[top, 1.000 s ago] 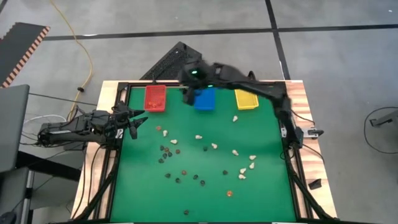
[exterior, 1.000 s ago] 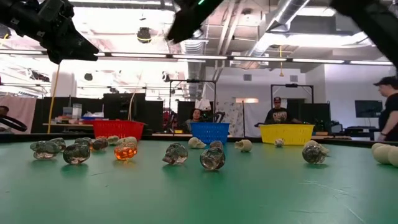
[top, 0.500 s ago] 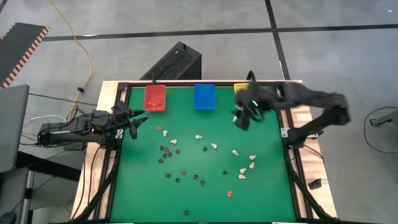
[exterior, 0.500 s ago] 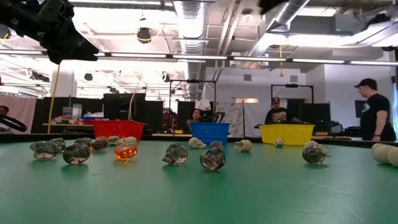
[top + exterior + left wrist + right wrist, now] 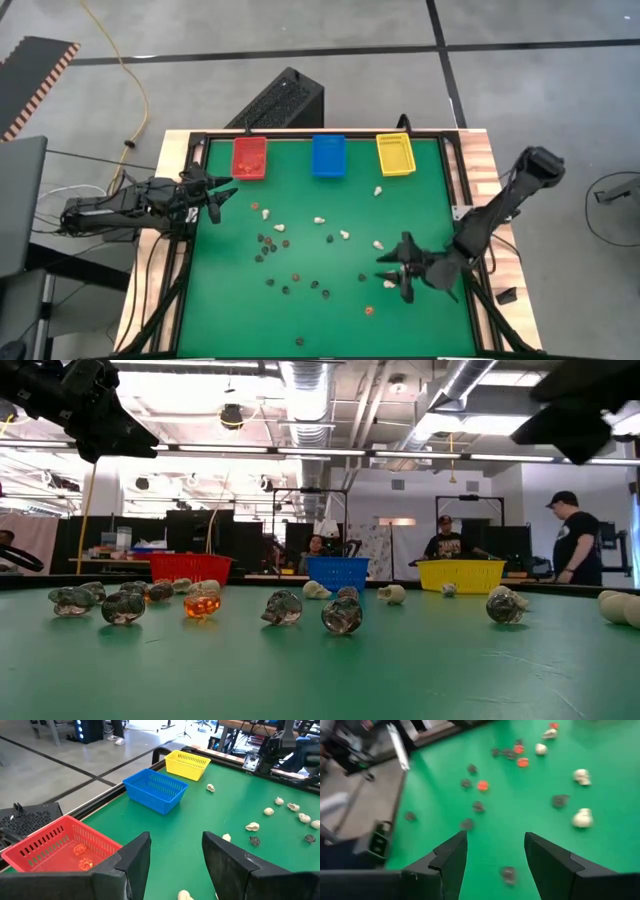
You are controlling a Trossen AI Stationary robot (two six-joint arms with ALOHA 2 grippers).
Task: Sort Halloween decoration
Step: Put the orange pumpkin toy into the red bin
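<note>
— Where is the right arm?

— It reaches in from the table's right edge, bends at the elbow and runs back toward the middle. The right gripper (image 5: pixel 397 271) hangs over the right half of the table, nearer the front edge, pointing left.

— Its fingers?

— Spread apart, with bare green felt showing between them in its wrist view (image 5: pixel 492 857). Nothing is held.

— And the left arm?

— It reaches in across the table's left edge, near the back corner. The left gripper (image 5: pixel 218 196) points inward over the felt, its fingers (image 5: pixel 227 862) apart and empty.
</note>
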